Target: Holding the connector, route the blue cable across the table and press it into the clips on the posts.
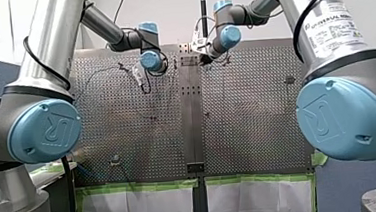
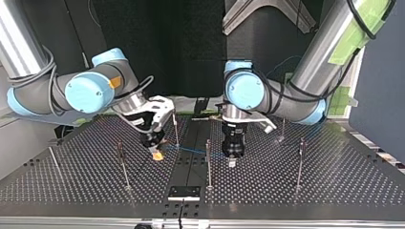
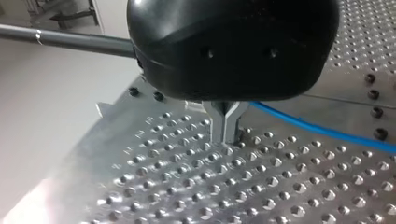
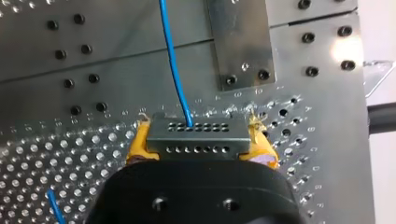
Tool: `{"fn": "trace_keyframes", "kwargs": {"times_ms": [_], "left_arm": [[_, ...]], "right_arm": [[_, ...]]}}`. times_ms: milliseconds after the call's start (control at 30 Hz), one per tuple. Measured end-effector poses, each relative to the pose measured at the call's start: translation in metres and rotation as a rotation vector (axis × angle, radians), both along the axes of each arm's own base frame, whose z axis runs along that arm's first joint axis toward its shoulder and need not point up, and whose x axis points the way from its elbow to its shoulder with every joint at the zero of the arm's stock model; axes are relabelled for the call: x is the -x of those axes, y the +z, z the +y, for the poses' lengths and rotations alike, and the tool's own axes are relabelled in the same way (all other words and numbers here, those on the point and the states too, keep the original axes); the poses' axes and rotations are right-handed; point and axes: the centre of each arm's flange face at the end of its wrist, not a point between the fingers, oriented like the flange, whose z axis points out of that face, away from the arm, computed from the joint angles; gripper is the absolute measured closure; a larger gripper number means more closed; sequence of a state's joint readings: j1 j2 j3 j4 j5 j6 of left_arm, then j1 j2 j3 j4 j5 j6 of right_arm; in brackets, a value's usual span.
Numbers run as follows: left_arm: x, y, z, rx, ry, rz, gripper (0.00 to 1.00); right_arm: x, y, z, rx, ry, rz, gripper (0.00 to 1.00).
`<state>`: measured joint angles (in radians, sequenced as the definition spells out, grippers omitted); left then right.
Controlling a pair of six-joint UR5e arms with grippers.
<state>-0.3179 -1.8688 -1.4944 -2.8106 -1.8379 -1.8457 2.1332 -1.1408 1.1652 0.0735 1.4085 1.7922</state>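
My right gripper is shut on the grey connector, its yellow pads pressing both ends. The blue cable leaves the connector's top and runs ahead over the table. In the top view, my right gripper hangs just above the table left of centre. From there the blue cable stretches across to my left gripper. My left gripper has metal fingers shut, tips close to the table. The cable passes right behind them; I cannot tell whether it is pinched.
Several thin posts stand on the perforated table, among them one between the grippers, one by my right gripper and one at the top view's right. A black plate lies at the near edge.
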Motion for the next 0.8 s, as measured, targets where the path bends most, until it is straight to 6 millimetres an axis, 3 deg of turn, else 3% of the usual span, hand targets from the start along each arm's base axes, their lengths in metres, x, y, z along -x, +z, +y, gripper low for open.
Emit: {"fn": "trace_keyframes", "kwargs": {"times_ms": [267,633,700,767,800], "left_arm": [[-0.021,-0.005,-0.001,-0.001,-0.007,-0.001,1.0],[-0.027,-0.007,0.009,-0.007,0.001,0.014,1.0],[-0.027,-0.008,0.009,-0.008,-0.002,0.019,0.96],[-0.026,-0.009,0.008,-0.007,-0.008,0.025,0.75],[-0.025,-0.009,0.008,-0.007,-0.011,0.027,0.75]], "right_arm": [[0.009,0.001,-0.022,0.004,-0.017,-0.014,1.0],[0.018,0.0,-0.042,0.003,-0.03,-0.022,1.0],[0.019,0.0,-0.043,0.002,-0.029,-0.022,1.0],[0.02,-0.001,-0.044,0.002,-0.029,-0.022,1.0],[0.02,-0.001,-0.044,0.002,-0.029,-0.021,1.0]]}}
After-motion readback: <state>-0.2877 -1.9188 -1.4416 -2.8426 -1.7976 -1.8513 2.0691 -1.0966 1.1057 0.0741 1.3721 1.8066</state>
